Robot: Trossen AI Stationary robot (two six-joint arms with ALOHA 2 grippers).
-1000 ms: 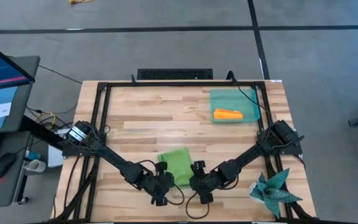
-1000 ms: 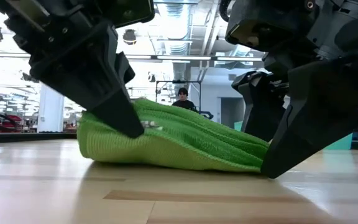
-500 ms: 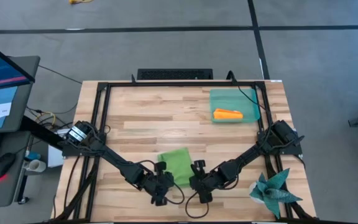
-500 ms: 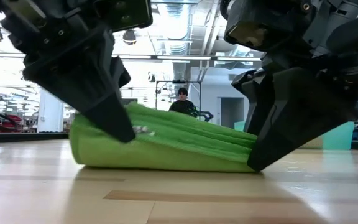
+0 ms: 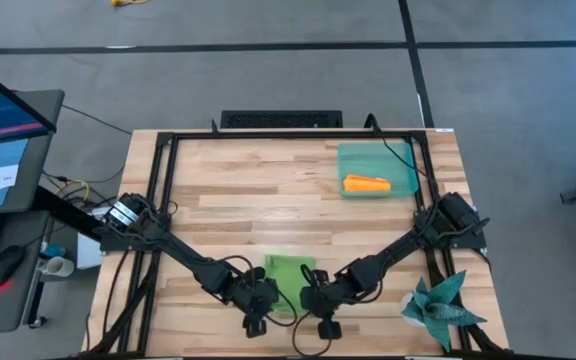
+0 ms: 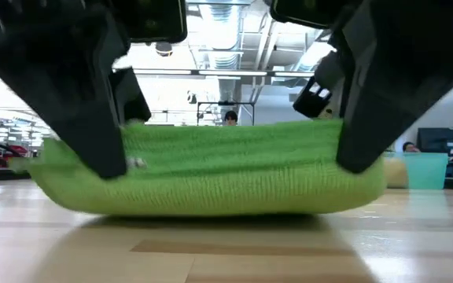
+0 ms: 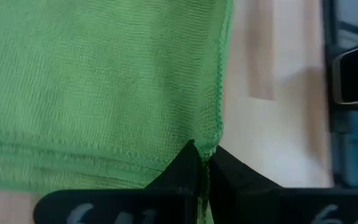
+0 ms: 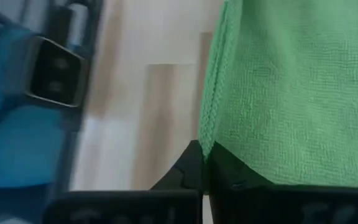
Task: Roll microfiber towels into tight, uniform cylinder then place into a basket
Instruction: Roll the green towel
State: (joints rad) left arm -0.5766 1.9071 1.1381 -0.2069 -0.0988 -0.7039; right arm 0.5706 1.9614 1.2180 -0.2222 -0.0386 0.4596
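Near the front edge of the wooden table, a lime green microfiber towel lay between the two grippers. The left gripper had its fingers pressed together on the towel's near left corner, and the right gripper had its fingers pinched shut on the near right corner; each wrist view showed a stitched hem caught between dark fingertips. From table height the towel sagged in a thick, soft band between the two holds, its underside close to the wood.

The cloth looked light, limp and slightly grippy, so it would likely drape and bunch rather than keep a shape; a tidy roll would probably need even tension from both corners along the hemmed edge.

At the far right of the table sat the translucent teal basket with an orange rolled towel inside. A dark teal spiky plant stood at the near right corner.

Hidden from view: how many layers the green towel was folded into, and whether its far edge touched the table. The gripper bodies blocked parts of the towel in the low view.
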